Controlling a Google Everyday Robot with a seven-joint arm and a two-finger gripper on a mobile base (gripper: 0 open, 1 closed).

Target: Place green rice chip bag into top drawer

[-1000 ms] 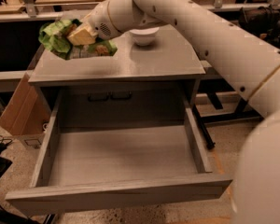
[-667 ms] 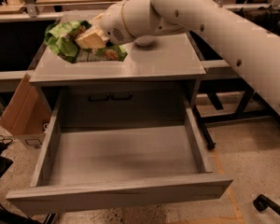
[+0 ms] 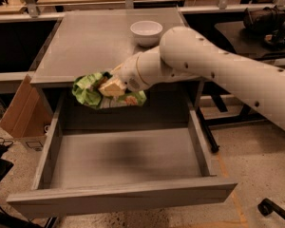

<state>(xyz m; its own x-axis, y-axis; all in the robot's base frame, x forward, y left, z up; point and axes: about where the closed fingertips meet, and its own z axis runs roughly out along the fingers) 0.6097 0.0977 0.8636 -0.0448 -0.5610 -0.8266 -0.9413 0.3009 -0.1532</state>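
Grey tabletop (image 3: 85, 42) fills the upper half of the view, with 1 white bowl (image 3: 146, 32) near its back edge. Just below the front edge, the gripper (image 3: 108, 86) is clamped on the bag (image 3: 88, 93), its tan fingers (image 3: 115, 88) pressed into the crumpled foil. The bag hangs in the air over the rear left of the open drawer (image 3: 123, 194), clear of its floor. Its foil is light green and heavily creased, with darker green folds on the left and an orange-tan patch at the lower right. The white arm (image 3: 218, 70) reaches in from the right. 1 cardboard box (image 3: 20, 112) leans left of the drawer.
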